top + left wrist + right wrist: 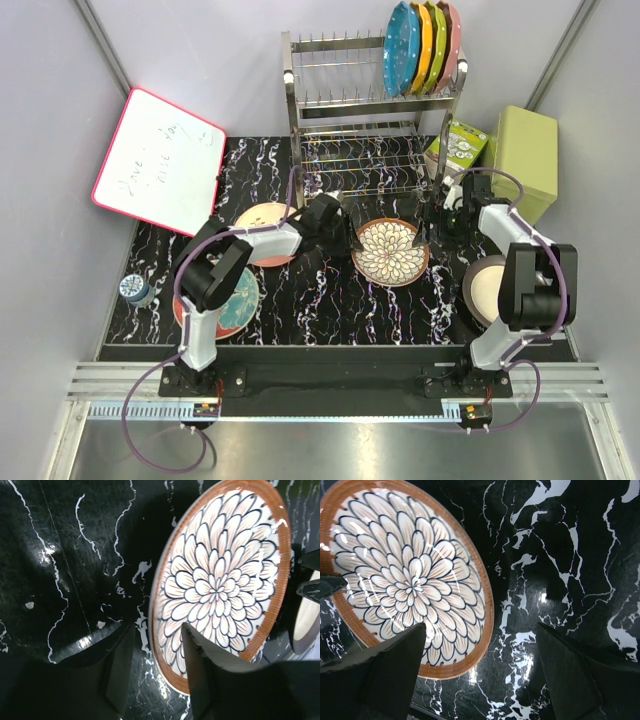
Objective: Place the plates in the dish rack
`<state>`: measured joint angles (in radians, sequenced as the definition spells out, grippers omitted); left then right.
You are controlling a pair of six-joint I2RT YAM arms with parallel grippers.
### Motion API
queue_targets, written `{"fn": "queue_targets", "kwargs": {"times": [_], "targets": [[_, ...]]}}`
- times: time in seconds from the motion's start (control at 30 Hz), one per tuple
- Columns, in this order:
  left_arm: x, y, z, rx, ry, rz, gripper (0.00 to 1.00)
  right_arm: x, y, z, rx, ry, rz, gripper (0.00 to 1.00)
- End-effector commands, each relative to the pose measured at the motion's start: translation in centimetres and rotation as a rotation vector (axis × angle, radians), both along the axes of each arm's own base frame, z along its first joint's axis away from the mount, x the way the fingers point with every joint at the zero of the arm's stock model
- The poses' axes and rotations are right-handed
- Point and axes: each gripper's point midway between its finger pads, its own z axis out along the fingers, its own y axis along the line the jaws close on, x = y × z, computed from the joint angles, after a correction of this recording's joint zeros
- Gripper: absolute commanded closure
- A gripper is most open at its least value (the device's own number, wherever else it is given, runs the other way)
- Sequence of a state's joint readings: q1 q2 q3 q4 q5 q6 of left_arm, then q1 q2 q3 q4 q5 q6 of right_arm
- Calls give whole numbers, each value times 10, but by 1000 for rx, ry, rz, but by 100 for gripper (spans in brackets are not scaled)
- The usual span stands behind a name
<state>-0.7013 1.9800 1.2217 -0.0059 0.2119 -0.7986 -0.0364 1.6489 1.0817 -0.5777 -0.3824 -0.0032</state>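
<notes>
Brown-rimmed plate (220,580) lies partly inside the half-open left hand (159,632).

The left gripper (159,640) straddles the lower rim of the brown-rimmed floral-petal plate (220,580). 1 finger lies over its petals and 1 outside it above the black marbled tabletop (70,580). A cream dark-rimmed plate (306,625) shows just beyond it.

Pale grey walls (40,150) are closing in the scene on three sides. A black tabletop (330,300) veined in white is glinting with reflected light. A red-framed whiteboard (160,160) is leaning at ten o'clock, and a green box (527,155) is standing at two o'clock.
</notes>
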Motion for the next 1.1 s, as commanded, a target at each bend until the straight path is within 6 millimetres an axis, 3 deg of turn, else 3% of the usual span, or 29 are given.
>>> {"fn": "queue_targets", "kwargs": {"times": [0.0,0.03,0.23,0.43,0.57,0.73,0.97,1.07], "targets": [[13,-16,17,-66,-27,12,62,17,3,-7,26,8,-20,4],[12,-14,15,-58,-18,14,68,16,5,-15,41,37,-19,5],[12,-9,3,-24,-2,34,82,16,28,-25,182,96,24,16],[11,-11,-11,12,28,10,100,10,57,-17,379,113,101,28],[11,-13,-20,17,42,-4,100,2,61,-19,407,130,113,38],[10,-13,-26,23,53,-6,100,-6,66,-1,447,93,148,48],[10,-11,-30,39,44,-14,100,-11,68,21,453,38,160,96],[10,-8,-28,46,29,-18,100,-10,63,25,409,16,135,100]]}}
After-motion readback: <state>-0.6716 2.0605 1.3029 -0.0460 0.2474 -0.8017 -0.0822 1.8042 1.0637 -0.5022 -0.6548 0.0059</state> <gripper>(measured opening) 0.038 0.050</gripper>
